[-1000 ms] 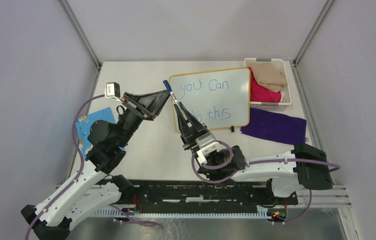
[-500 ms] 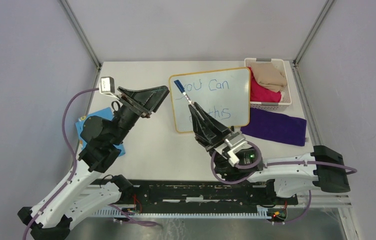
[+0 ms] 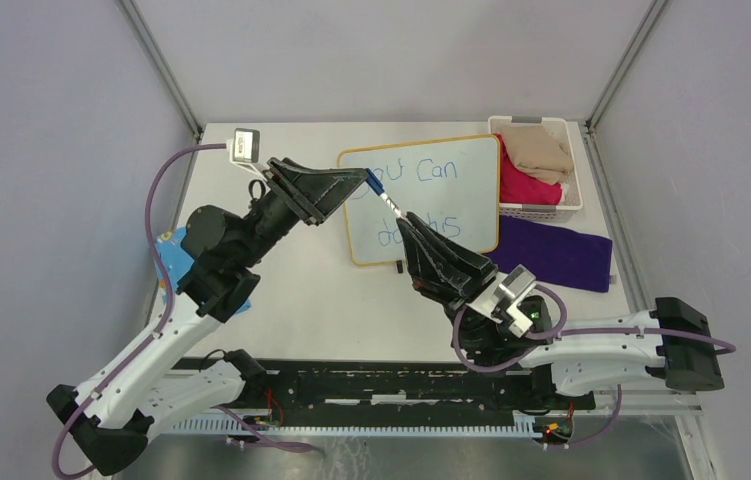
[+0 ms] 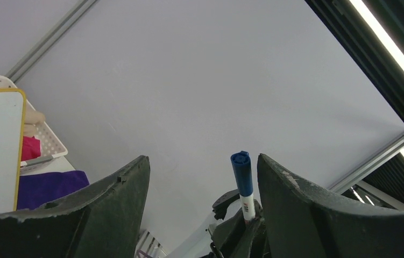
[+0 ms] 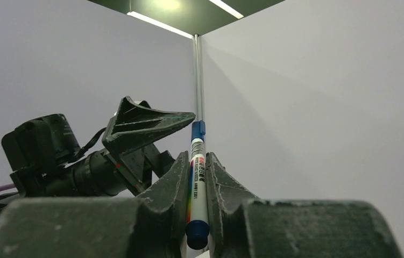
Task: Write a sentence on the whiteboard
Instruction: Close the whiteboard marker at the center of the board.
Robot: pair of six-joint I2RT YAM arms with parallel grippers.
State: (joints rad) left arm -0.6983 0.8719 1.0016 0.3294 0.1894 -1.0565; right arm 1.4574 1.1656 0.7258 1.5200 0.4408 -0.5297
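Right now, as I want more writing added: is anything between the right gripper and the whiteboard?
Yes: the open left gripper hangs over the whiteboard's upper-left corner, beside the marker shut in the right gripper. The rest of the board looks unobstructed.

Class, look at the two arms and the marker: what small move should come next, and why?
Probably close the left gripper on the blue cap of the marker. The cap stands between its open jaws. The right gripper is shut on the barrel and holds the marker off the whiteboard. The sentence looks complete, so seating the cap or a handover seems due.
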